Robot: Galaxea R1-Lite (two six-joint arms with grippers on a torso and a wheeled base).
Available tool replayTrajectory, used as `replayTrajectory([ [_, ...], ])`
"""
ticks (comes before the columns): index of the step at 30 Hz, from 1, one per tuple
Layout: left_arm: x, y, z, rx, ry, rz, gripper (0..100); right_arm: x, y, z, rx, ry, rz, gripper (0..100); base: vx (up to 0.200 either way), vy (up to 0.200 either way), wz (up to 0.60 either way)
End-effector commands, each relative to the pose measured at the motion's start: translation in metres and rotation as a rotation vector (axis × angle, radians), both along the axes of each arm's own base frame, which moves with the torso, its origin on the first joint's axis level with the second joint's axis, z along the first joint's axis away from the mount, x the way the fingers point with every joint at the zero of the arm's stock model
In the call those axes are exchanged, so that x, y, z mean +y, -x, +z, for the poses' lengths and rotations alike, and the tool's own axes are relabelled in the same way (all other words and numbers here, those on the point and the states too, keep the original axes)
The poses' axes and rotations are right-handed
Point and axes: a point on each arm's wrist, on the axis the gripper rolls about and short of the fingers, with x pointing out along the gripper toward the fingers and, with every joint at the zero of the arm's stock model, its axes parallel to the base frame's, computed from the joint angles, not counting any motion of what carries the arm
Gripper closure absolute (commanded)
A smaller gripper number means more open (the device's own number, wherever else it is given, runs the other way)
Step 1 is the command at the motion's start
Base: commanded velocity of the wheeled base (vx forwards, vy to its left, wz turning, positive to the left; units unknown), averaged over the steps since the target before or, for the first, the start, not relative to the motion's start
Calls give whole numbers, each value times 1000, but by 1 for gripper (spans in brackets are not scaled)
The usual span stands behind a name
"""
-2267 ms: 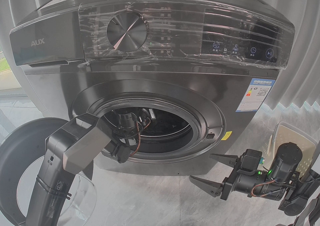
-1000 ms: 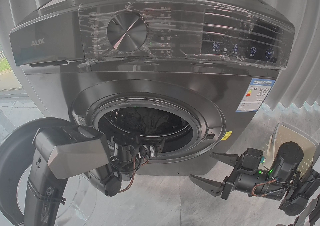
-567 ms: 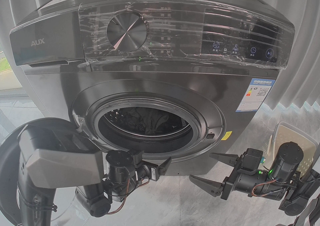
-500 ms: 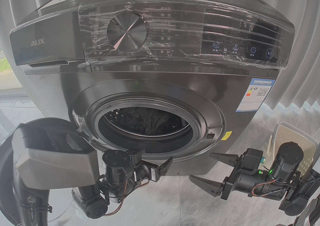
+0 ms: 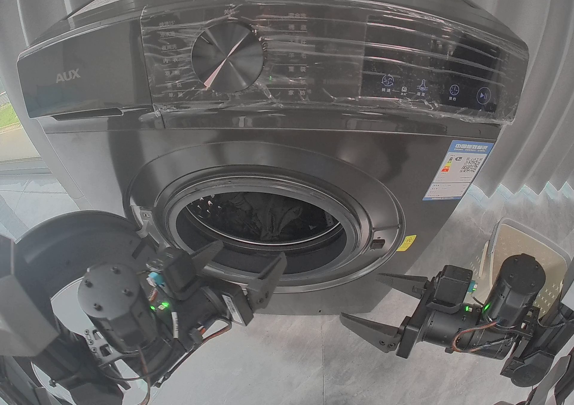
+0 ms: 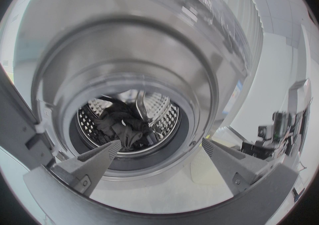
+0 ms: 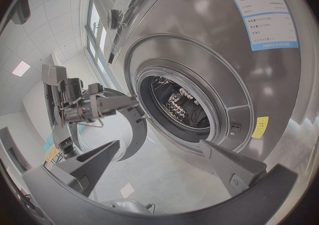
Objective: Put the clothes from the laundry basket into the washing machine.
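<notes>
Dark fabric: a bundle of clothes (image 5: 263, 218) is lying inside the steel drum (image 6: 162, 116) of the washing machine (image 5: 382, 155), toward the back, w/ nothing hanging over the rim. The round door (image 5: 66, 239) is standing swung open on the robot's left. L tool (image 5: 245, 254) is hovering just in front of the opening's lower edge, fingers spread wide, pinching nothing, pointing at the drum. R tool (image 5: 365, 298) is hanging low at the machine's front right, above the floor (image 5: 311, 358), also spread and carrying nothing. The cream perforated laundry basket (image 5: 526, 239) is sitting on the floor beside the machine's right side, mostly hidden behind the R arm (image 5: 514, 286). Can't tell if any clothes are lying in it.

Step, as I'm reading it: clothes are sitting in the drum and both tools are free, so the job is standing btwn the last drop-off and shutting the door. Next move is prob calling for L tool going to the door and swinging it shut. Shutting the door w/ L tool is looking like the only bit to do.
</notes>
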Motion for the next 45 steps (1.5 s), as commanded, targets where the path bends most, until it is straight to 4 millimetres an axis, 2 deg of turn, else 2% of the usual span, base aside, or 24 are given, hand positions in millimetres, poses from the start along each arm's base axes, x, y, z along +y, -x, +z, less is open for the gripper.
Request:
replayTrajectory([
  [1, 21, 21, 24, -49, 80, 26, 0, 1, 1, 0, 1, -2, 7, 0, 0, 0, 0],
  [5, 31, 29, 13, -10, 34, 52, 0, 3, 3, 0, 2, -3, 16, 0, 0, 0, 0],
  [8, 33, 29, 12, -10, 27, 110, 0, 3, 3, 1, -2, -6, 16, 0, 0, 0, 0],
  [12, 44, 27, 8, -5, -10, 188, 0, -1, 6, 12, -39, -36, 11, 0, 0, 0, 0],
  [17, 62, 36, -2, 42, -56, 230, 0, -9, 11, 27, -93, -77, -3, 0, 0, 0, 0],
  [25, 70, 38, 5, 15, -32, 270, 0, -21, 11, 40, -140, -113, -72, 0, 0, 0, 0],
  [30, 71, 39, 6, 8, -37, 312, 0, -44, 16, 56, -218, -150, -150, 0, -160, 0, 0],
  [32, 71, 39, 6, 6, -38, 312, 0, -47, 19, 56, -220, -150, -154, 0, -200, 0, 0],
  [34, 71, 39, 6, 6, -39, 312, 0, -61, 31, 56, -225, -150, -182, 0, -200, 0, 0],
  [38, 71, 40, 8, -1, -33, 311, 0, -76, 41, 57, -244, -160, -222, 0, -50, 0, 0],
  [45, 84, 54, 29, -95, 17, 310, 0, -98, 47, 72, -341, -200, -334, 0, 0, 0, 0],
])
